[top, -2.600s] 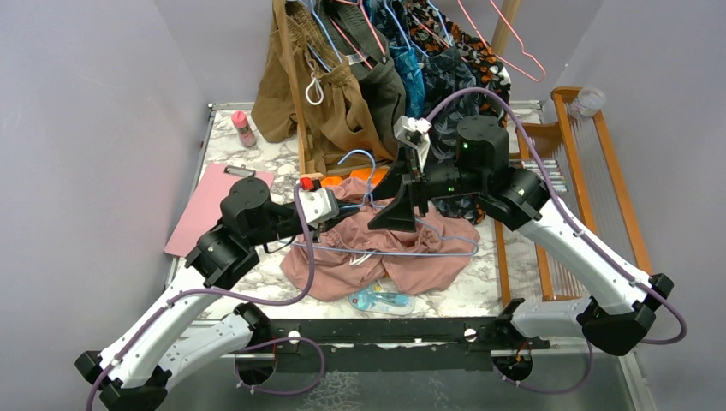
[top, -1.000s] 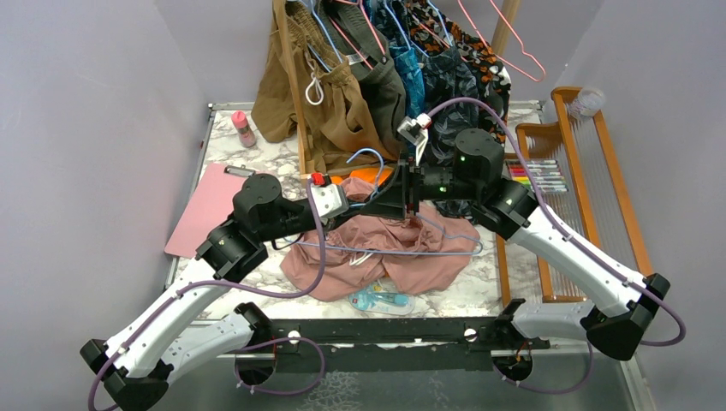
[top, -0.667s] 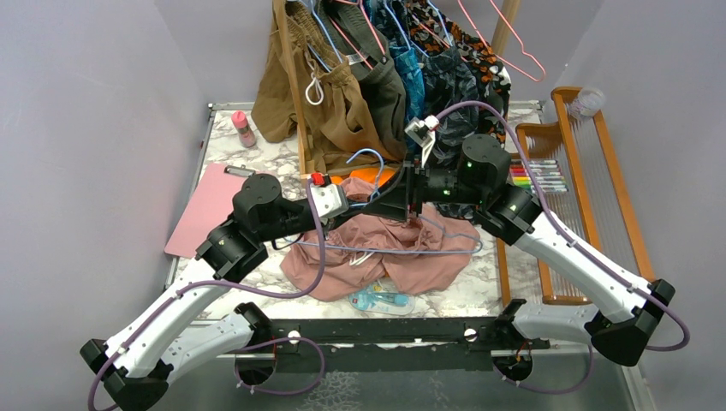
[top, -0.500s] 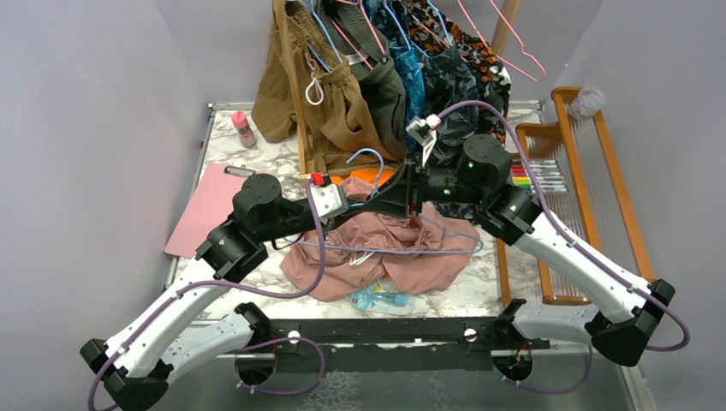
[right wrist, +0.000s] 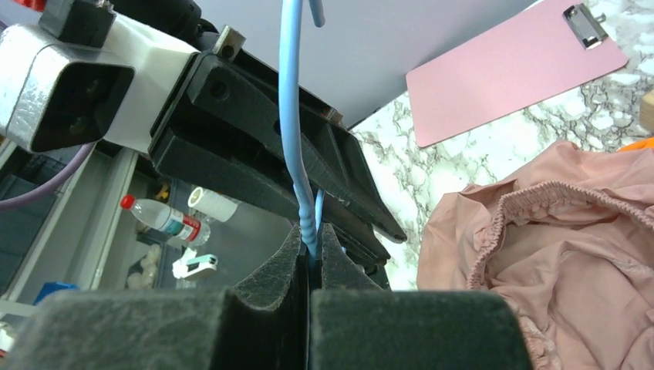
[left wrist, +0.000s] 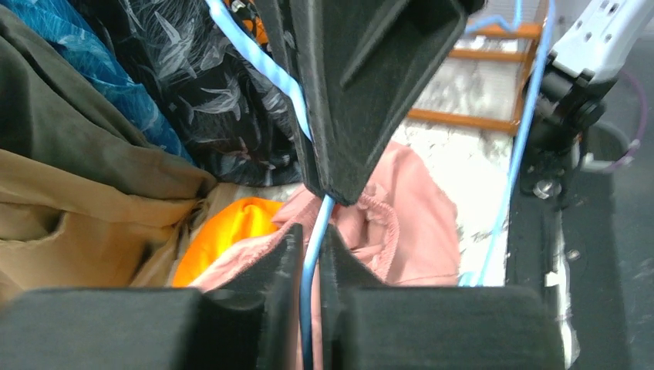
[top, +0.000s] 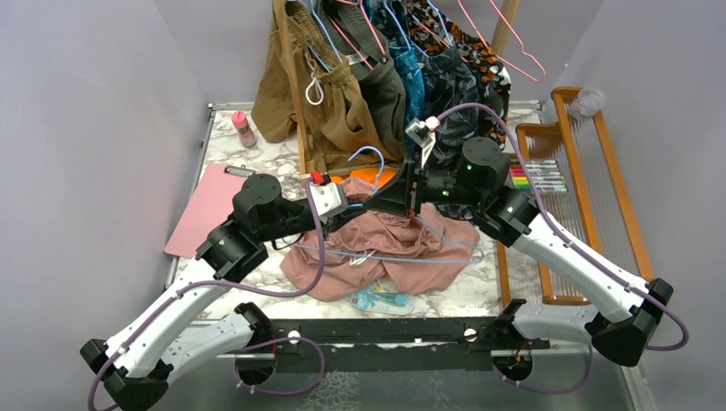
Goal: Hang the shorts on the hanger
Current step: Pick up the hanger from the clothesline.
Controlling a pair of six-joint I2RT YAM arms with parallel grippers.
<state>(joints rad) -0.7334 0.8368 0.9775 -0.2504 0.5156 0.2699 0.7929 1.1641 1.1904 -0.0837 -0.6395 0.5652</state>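
Note:
The dusty pink shorts (top: 342,272) (left wrist: 420,223) (right wrist: 586,262) lie crumpled on the marble table, waistband up. The light blue wire hanger (top: 385,257) (left wrist: 262,62) (right wrist: 289,116) is held in the air above them, its hook raised toward the back. Both grippers meet at the hanger's neck. My right gripper (top: 374,203) (right wrist: 309,231) is shut on the wire, which is pinched between its pads. My left gripper (top: 365,204) (left wrist: 311,231) faces it from the left, its jaws only slightly apart. The wire still runs between them, and a sliver of pink shows beside it.
Bright orange shorts (top: 377,175) lie just behind the pink ones. Brown shorts (top: 334,103) and dark patterned clothes hang on the rack at the back, with pink hangers (top: 514,51). A pink clipboard (top: 210,205) is at the left, a wooden frame (top: 591,171) at the right, a teal packet (top: 381,300) in front.
My right gripper has closed on the hanger's neck. My left gripper's jaws have eased apart around the wire. The hanger's lower bar has sagged a little at its right end.

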